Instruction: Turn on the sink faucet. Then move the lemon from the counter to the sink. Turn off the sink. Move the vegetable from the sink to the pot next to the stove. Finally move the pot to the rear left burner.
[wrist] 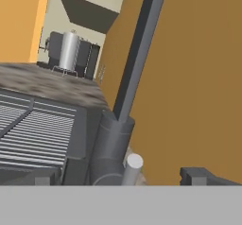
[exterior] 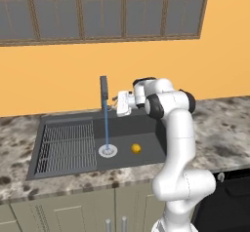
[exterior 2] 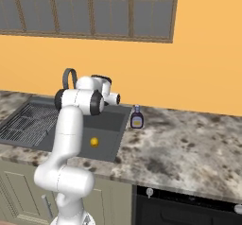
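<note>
The sink faucet (exterior: 104,91) stands behind the dark sink (exterior: 146,128), and a thin blue stream of water runs from it down to the silver drain (exterior: 108,151). The lemon (exterior: 136,148) lies on the sink floor just right of the drain, and it shows as well in the right base view (exterior 2: 94,142). My gripper (exterior: 119,104) hovers at the faucet's base, on its right side. In the hand view the gripper (wrist: 118,179) is open, with the small lever (wrist: 133,165) between its fingertips (wrist: 198,176) and untouched. The pot is out of view.
A ribbed rack (exterior: 67,145) covers the sink's left half. A small dark bottle (exterior 2: 137,117) stands on the speckled counter (exterior 2: 179,143) right of the sink. The black stove front with a knob (exterior 2: 149,191) is at the lower right. A metal appliance (wrist: 71,51) sits far along the counter.
</note>
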Controlling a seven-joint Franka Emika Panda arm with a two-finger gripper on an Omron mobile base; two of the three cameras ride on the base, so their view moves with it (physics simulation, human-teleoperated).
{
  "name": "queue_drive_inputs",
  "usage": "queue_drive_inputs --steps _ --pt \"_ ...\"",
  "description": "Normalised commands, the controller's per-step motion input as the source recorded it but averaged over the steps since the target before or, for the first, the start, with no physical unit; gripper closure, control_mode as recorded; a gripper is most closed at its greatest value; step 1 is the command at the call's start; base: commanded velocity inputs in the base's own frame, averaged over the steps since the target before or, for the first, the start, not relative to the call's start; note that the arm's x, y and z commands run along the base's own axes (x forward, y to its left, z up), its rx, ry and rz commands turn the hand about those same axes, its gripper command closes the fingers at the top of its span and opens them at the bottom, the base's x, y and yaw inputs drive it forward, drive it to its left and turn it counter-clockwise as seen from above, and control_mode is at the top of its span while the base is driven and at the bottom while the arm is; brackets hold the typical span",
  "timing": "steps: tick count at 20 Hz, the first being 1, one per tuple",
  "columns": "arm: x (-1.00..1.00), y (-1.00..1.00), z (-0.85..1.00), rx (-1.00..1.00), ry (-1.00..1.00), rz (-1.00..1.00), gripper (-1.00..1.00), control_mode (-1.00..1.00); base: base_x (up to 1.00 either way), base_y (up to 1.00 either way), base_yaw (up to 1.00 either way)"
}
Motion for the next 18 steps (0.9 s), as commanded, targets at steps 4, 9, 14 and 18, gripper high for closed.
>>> queue_drive_inputs --steps 4,9,14,18 --pt "0.00 0.62 0.07 0.00 0.00 0.01 -1.00 -1.00 0.00 0.00 0.00" --pt "0.00 0.71 0.19 0.00 0.00 0.00 -1.00 -1.00 0.00 0.00 0.00" --pt "0.00 0.70 0.17 0.00 0.01 0.00 -1.00 -1.00 0.00 0.00 0.00" --pt "0.00 0.33 0.03 0.00 0.00 0.00 -1.00 -1.00 0.00 0.00 0.00"
